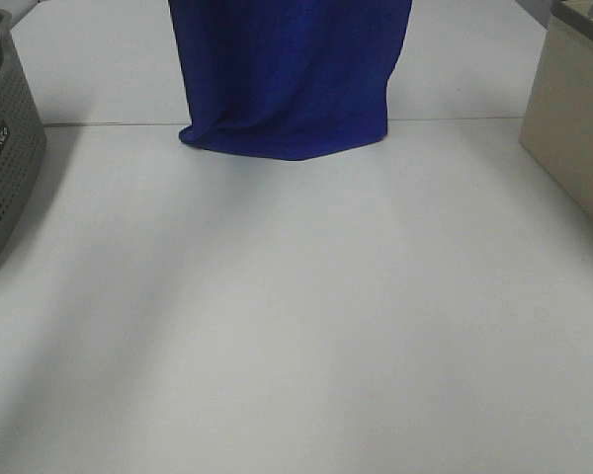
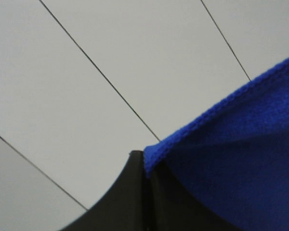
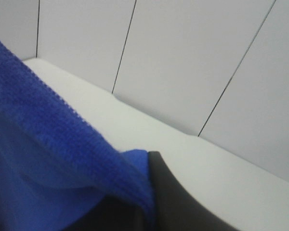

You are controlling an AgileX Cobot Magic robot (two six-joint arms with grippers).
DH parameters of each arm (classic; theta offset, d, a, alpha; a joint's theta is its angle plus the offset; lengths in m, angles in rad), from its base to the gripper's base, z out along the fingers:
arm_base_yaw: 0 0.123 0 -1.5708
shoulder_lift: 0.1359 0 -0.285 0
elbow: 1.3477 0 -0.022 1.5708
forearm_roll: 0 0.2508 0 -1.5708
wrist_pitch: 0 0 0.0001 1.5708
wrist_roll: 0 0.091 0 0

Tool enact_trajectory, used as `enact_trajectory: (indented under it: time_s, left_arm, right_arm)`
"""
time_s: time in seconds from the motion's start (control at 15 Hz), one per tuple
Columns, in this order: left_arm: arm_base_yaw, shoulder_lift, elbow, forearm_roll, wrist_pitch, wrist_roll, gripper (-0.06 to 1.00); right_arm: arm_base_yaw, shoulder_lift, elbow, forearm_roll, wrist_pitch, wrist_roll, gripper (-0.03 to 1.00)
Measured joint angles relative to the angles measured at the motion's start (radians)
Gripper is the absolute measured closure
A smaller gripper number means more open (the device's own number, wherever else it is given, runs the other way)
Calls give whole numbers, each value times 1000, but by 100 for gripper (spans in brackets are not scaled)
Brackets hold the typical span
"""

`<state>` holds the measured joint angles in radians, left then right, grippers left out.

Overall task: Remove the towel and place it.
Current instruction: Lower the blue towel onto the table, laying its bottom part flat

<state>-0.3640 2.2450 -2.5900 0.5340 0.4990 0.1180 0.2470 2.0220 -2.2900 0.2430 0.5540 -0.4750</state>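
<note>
The royal-blue towel (image 1: 289, 74) hangs from above at the top centre of the exterior high view, its lower edge bunched on the white table (image 1: 296, 326). Both grippers are out of that view, above the frame. In the left wrist view my left gripper (image 2: 147, 173) is shut on the towel's stitched edge (image 2: 221, 159). In the right wrist view my right gripper (image 3: 147, 192) is shut on another part of the towel (image 3: 53, 159). The white tag is not visible.
A grey perforated basket (image 1: 5, 148) stands at the left edge of the table. A beige box (image 1: 578, 118) stands at the right edge. A panelled white wall (image 2: 111, 62) fills the background of both wrist views.
</note>
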Motion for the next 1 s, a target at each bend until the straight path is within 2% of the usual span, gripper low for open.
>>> enact_trajectory:
  time_s: [0.13,0.2,0.4,0.47,0.67,0.87,1.0]
  left_arm:
    - [-12,-31,-1,-112,214,121,94]
    - [-12,-49,-1,-189,358,199,94]
    - [-12,-78,-1,-271,629,262,94]
    - [-12,-85,-1,-284,681,267,94]
    - [-12,-93,-1,-309,708,268,94]
    - [-12,-96,-1,-366,710,268,94]
    - [-12,-139,79,-391,711,257,94]
  right_arm:
    - [0,-19,0,0,129,22,95]
    - [0,-36,0,0,221,45,95]
    - [0,-80,0,5,440,101,95]
    - [0,-89,0,6,503,117,95]
    - [0,-103,0,1,632,153,95]
    - [0,-106,0,-41,665,173,95]
    - [0,-146,53,-45,664,198,95]
